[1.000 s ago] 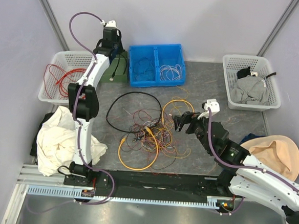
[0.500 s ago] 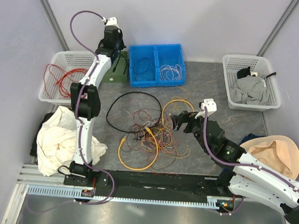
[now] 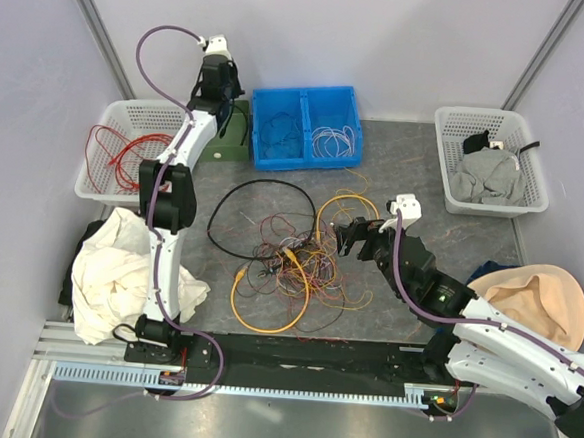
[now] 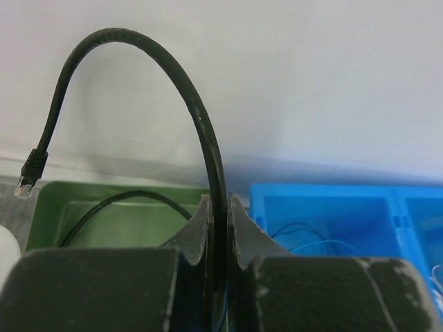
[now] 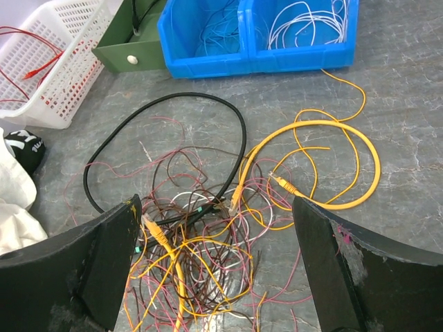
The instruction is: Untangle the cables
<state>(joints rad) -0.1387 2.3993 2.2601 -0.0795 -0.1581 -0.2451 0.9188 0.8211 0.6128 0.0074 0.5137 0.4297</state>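
Presently a black cable (image 4: 142, 45) is pinched by the left gripper (image 4: 220, 211) at eleven o'clock — right gripper (image 5: 214, 207) held spread

The left arm (image 3: 159, 260) stretches from its base toward 12 o'clock, reaching far out, with its wrist at the far end. The left gripper (image 4: 220, 225) has its jaws pinched tight on a black cable (image 4: 201, 124). The right arm (image 3: 484, 338) reaches from its base toward 10 o'clock, and the right gripper (image 5: 216, 207) is spread wide, holding nothing
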